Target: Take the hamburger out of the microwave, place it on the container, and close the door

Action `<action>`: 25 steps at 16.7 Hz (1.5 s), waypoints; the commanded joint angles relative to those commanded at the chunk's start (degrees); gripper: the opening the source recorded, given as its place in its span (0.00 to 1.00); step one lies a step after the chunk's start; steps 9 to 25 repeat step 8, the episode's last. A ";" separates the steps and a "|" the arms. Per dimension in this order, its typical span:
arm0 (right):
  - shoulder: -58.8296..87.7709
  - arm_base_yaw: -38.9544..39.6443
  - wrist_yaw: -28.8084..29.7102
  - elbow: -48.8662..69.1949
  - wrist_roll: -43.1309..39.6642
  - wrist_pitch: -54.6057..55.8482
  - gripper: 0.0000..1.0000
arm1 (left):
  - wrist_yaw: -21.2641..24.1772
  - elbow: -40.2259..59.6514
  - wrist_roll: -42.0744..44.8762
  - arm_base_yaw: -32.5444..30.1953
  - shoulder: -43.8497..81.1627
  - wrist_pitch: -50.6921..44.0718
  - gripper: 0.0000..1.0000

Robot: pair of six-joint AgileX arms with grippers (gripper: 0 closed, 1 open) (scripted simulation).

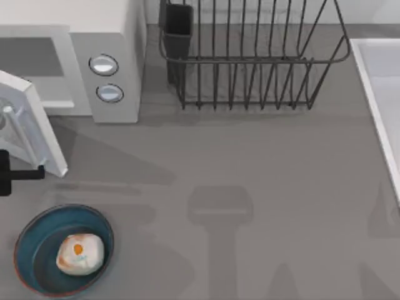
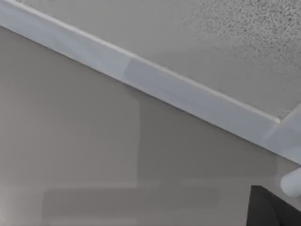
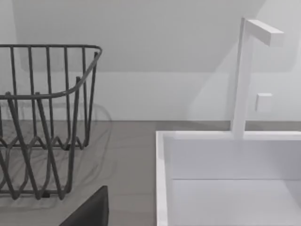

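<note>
Hamburger (image 1: 80, 254), a small cream-white lump with an orange spot, lay inside the round shallow blue container with a reddish rim (image 1: 25, 232), which stood on the grey worktop (image 1: 250, 187) in front of the white boxy microwave (image 1: 112, 44) and toward the near edge. Judged by its look it would be light and soft, easily squashed, best taken gently across its sides; that step seemed done already. The white framed door with a greyish window (image 1: 34, 125) stood swung out from the microwave, toward the container, so closing appeared to be what was left. It looked stiff and light on its hinge, and a push on its outer face near the free edge should swing it home. The left pincer (image 1: 6, 174) sat just beside that free edge, a dark bar reaching toward it; whether its fingers were wide or narrow I could not tell. To the right of the microwave stood a black wire dish rack (image 1: 250, 56), and beyond that a white sink basin (image 3: 225, 179) with a white tap (image 3: 244, 70) against a pale wall.
</note>
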 joint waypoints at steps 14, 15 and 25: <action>0.00 0.00 0.00 0.00 0.00 0.00 1.00 | -0.83 9.11 -0.73 -1.33 15.48 6.59 0.00; 0.00 0.00 0.00 0.00 0.00 0.00 1.00 | -0.83 9.11 -0.73 -1.33 15.48 6.59 0.00; 0.00 0.00 0.00 0.00 0.00 0.00 1.00 | -0.83 9.11 -0.73 -1.33 15.48 6.59 0.00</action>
